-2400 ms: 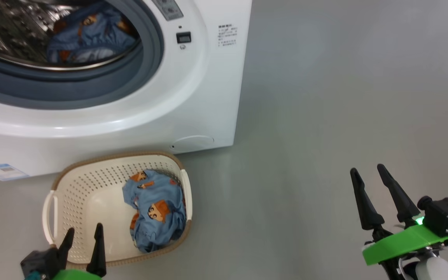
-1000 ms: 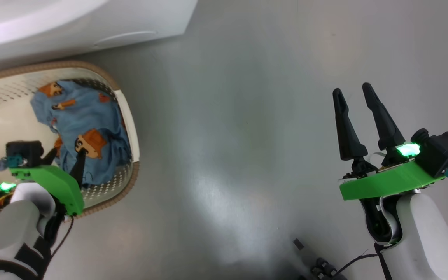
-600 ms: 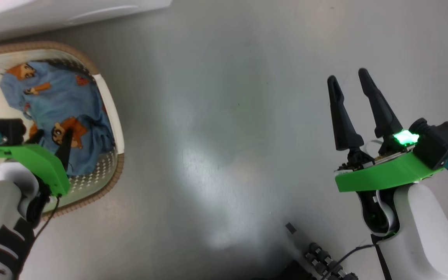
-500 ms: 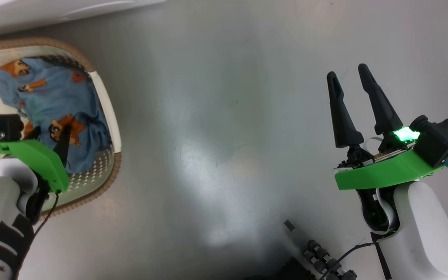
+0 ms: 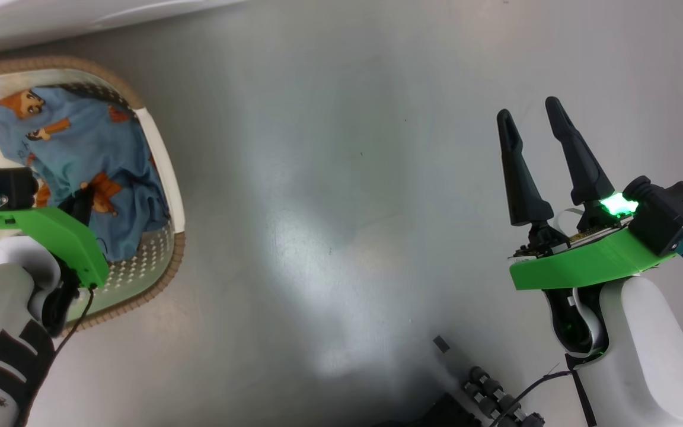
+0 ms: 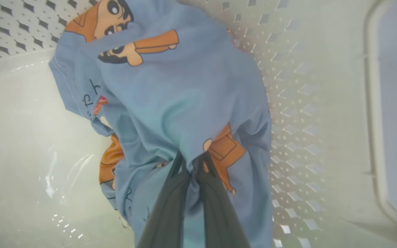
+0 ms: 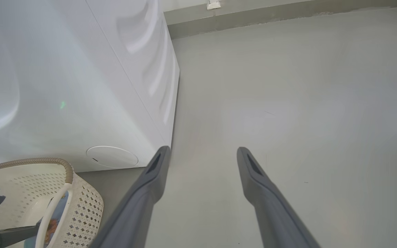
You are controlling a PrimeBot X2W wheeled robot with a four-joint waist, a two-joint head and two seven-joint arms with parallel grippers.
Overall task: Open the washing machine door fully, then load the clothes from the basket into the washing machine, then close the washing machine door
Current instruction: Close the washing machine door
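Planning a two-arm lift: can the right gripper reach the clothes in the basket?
Likely yes: only floor separates the right gripper from the basket, though the left gripper grips the clothes there.

Glossy grey floor (image 5: 329,178), grey skirting (image 7: 288,15), perhaps a white wall socket (image 7: 214,4)

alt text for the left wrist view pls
The left claw is shut on a bunched fold of the light blue cartoon-print clothes, which lie inside the cream perforated basket.
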